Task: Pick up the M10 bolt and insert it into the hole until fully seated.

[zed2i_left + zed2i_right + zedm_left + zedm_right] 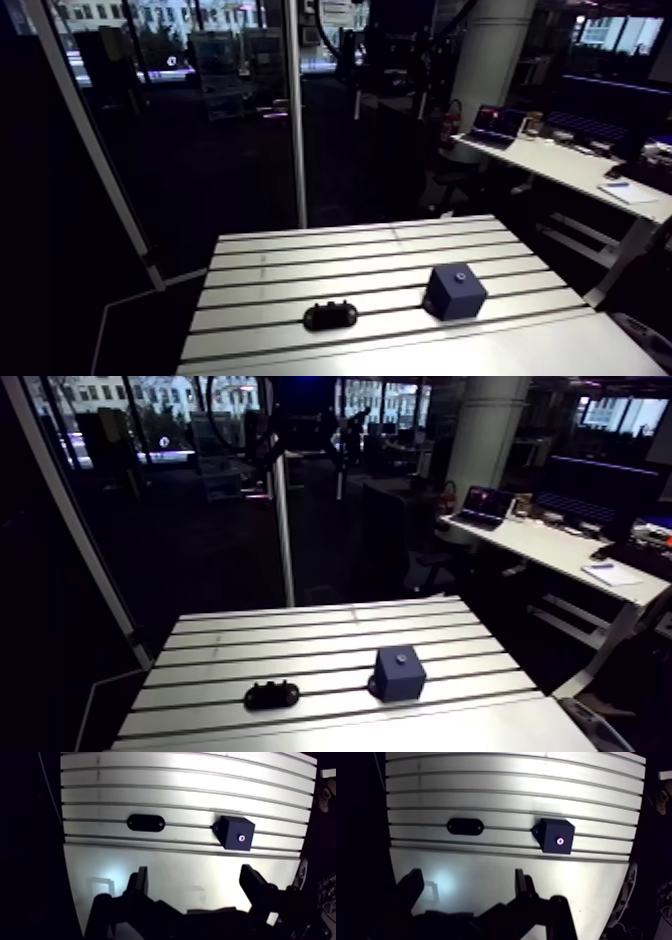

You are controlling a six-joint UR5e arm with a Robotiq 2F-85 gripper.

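A dark blue cube (236,833) sits on the slotted aluminium table (350,250), with a bolt standing in its top face, its round head showing bright. To its left lies a black oblong part (145,822) with rounded ends. I cannot make out a bolt on its own anywhere. In the wrist view my gripper (195,877) hangs well above the smooth front strip of the table. It is open, its fingers (140,883) are wide apart, and nothing is between them. Both objects lie ahead of the gripper, the cube off toward one finger. The gripper shows dark at the top of the arm view.
The table's left and right edges drop off into darkness close to the objects. A bright glare patch (107,874) lies on the smooth plate beside one finger. Several slotted rows stretch beyond the cube and the black part.
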